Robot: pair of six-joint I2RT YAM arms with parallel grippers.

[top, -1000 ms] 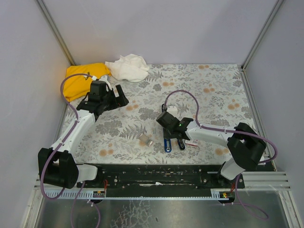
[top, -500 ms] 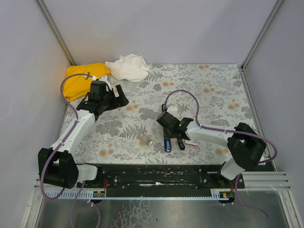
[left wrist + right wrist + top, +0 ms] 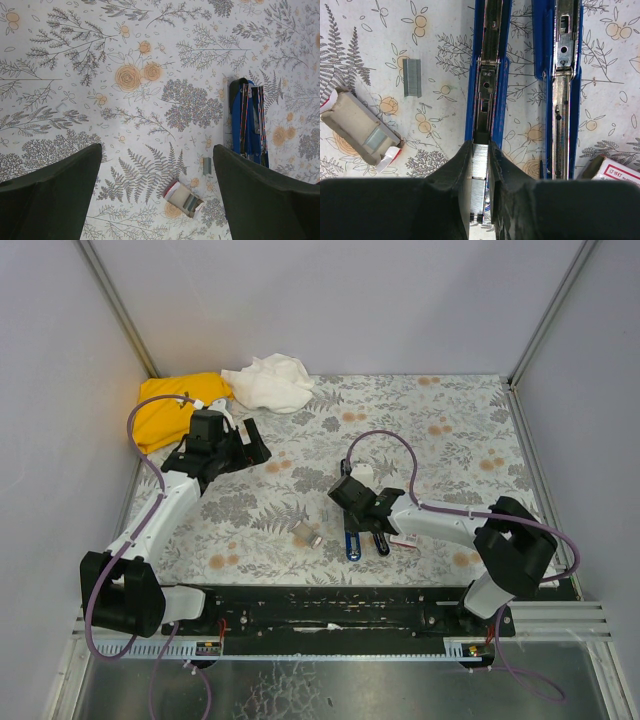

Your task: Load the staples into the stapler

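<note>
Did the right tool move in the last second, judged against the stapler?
No: in the top view the right tool, shut on the staple strip, stayed put, and so did the stapler.

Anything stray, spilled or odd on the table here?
Yes: a loose staple strip lies on the tablecloth beside the opened stapler, outside the box tray. The right gripper is shut on a second strip at the stapler's channel.

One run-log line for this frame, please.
right end effector: shut on staple strip | strip: at stapler magazine end | left end effector: open, empty
</note>
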